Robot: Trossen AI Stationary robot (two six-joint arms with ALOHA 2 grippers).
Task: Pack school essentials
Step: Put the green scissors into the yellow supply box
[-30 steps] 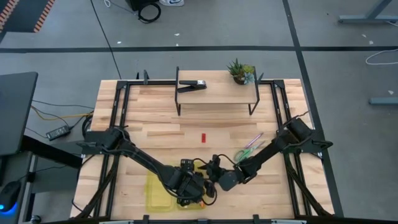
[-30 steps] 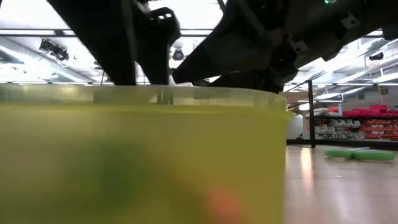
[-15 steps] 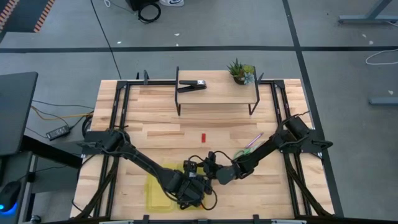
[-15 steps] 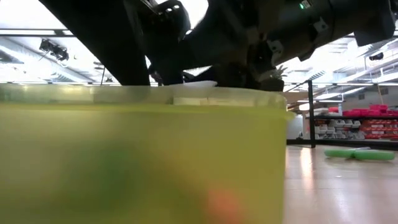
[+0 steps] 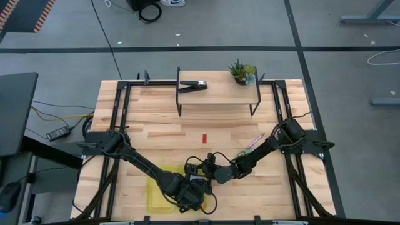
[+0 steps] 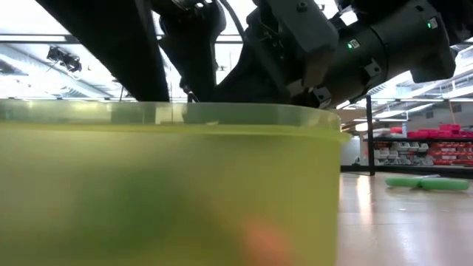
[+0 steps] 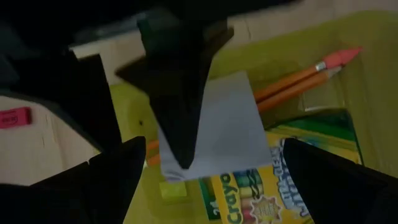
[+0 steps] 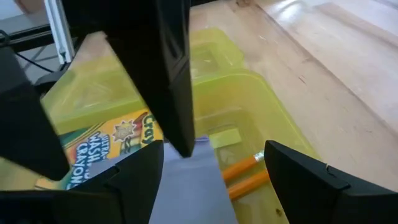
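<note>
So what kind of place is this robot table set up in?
Probably a big lab or warehouse-style workspace: a bare grey concrete floor with loose cables surrounds the wooden table, and ceiling strip lights and red-stocked shelving show behind.

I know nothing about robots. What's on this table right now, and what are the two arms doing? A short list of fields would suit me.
container: yellow-green bin at the table's near edge
inside bin: crayon box, orange pencils, pale block
outside bin: short red piece, green-handled scissors
left gripper: open, over the bin
right gripper: open, at the bin's far rim
shelf: potted plant, black clip tool
</note>
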